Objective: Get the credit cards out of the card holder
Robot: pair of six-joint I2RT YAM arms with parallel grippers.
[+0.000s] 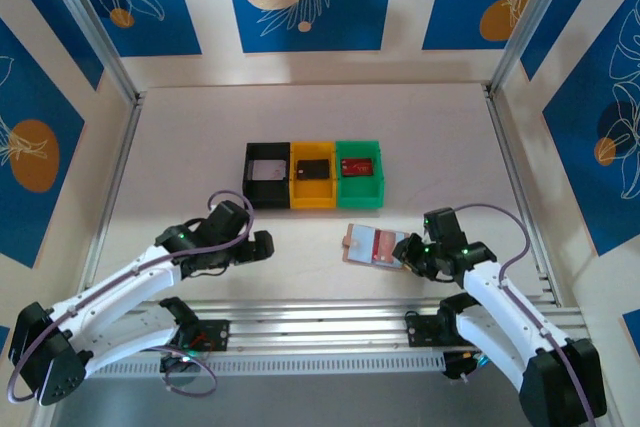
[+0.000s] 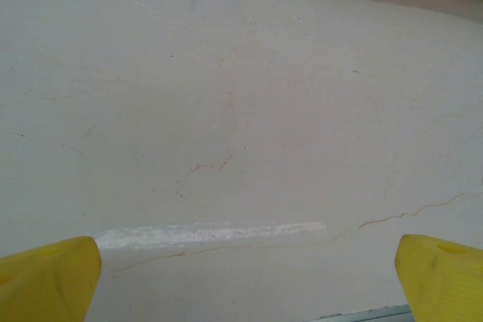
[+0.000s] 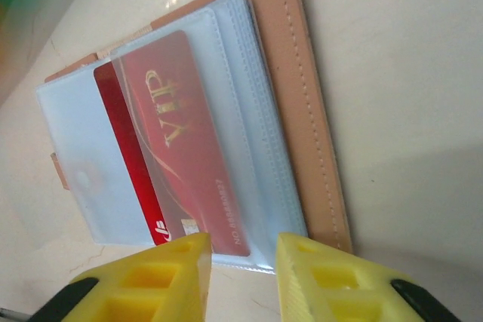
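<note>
Card holder: small tan leather-like bifold (image 1: 362, 245), lying open on the white table (image 1: 190, 167), near side, right of centre, nearer than the row of bins
Card inside: red plastic "VIP" card (image 3: 177, 148), tucked in a clear pale-blue pocket (image 3: 83, 148)
Right claw (image 3: 241, 262): just right of the holder, yellow fingers narrowed to a small gap at the pocket's edge. Honestly can't tell if it's pinching anything
Left claw (image 2: 241, 284): spread wide over bare table, well left of the holder
Could go wrong: fingers might catch the pocket sheet along with the card, and then the whole holder drags since nothing pins it down. A thin grip could also slip off that slick card
Black plastic bin (image 1: 266, 197): far left of the row, pale grey-white card (image 1: 267, 169)
Yellow bin (image 1: 313, 199): middle, dark card (image 1: 313, 168)
Green bin (image 1: 360, 193): right, red card (image 1: 358, 166)
</note>
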